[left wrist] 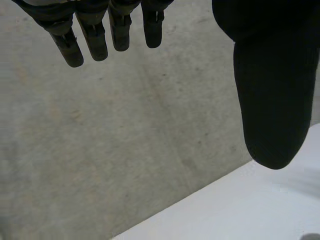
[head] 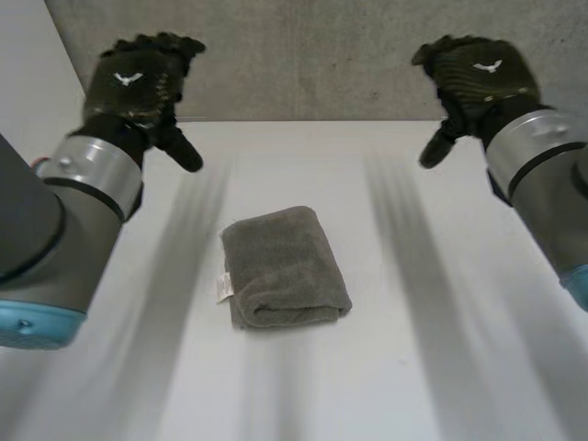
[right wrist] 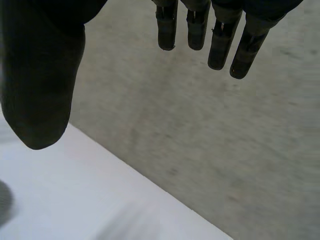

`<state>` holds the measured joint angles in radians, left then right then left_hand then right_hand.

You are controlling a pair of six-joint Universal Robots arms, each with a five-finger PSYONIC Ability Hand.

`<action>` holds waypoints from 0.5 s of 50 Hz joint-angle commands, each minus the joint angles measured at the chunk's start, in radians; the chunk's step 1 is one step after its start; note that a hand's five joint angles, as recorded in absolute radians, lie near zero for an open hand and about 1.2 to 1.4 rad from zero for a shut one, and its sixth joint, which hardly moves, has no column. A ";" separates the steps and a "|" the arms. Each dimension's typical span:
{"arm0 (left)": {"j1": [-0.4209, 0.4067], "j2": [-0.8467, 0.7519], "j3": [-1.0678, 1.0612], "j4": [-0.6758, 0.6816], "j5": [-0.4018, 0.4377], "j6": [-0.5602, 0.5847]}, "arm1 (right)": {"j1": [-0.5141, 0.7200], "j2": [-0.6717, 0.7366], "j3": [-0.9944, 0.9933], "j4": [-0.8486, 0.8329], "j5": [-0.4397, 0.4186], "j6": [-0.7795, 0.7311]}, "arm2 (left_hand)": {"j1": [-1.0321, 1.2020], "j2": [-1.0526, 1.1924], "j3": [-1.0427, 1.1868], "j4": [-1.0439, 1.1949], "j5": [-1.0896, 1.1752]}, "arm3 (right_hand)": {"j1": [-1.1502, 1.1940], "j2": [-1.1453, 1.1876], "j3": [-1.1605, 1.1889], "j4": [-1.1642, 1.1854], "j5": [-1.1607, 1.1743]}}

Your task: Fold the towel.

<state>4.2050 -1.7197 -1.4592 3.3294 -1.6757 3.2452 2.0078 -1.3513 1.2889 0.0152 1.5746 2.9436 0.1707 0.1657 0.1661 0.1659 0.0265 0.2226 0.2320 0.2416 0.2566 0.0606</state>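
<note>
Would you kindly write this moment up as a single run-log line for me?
towel: folded, lying mid-table, untouched | left hand: open, empty, clear of towel | right hand: open, empty, clear of towel

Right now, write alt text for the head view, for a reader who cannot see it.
A grey towel, already folded into a thick rectangle, lies in the middle of the white table. The left hand and right hand hang open above its far side, one each side of the towel, holding nothing.
</note>
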 commanded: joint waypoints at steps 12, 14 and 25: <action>0.049 0.009 0.091 -0.211 -0.025 -0.107 | -0.020 0.006 -0.054 0.083 0.088 0.002 | 0.005 0.010 0.009 0.009 -0.026 | -0.048 -0.057 -0.067 -0.082 -0.061; 0.049 0.009 0.091 -0.211 -0.025 -0.107 | -0.023 0.006 -0.054 0.085 0.087 0.002 | 0.005 0.010 0.009 0.009 -0.026 | -0.048 -0.057 -0.067 -0.082 -0.061; 0.044 0.009 0.083 -0.211 -0.019 -0.102 | -0.014 0.006 -0.033 0.066 0.055 0.026 | 0.005 0.010 0.009 0.009 -0.026 | -0.048 -0.057 -0.067 -0.082 -0.061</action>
<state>4.2520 -1.7105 -1.3710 3.1166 -1.6986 3.1385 1.9826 -1.3450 1.2397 0.0979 1.6564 2.9597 0.1707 0.1656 0.1661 0.1659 0.0264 0.2226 0.2320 0.2416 0.2566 0.0605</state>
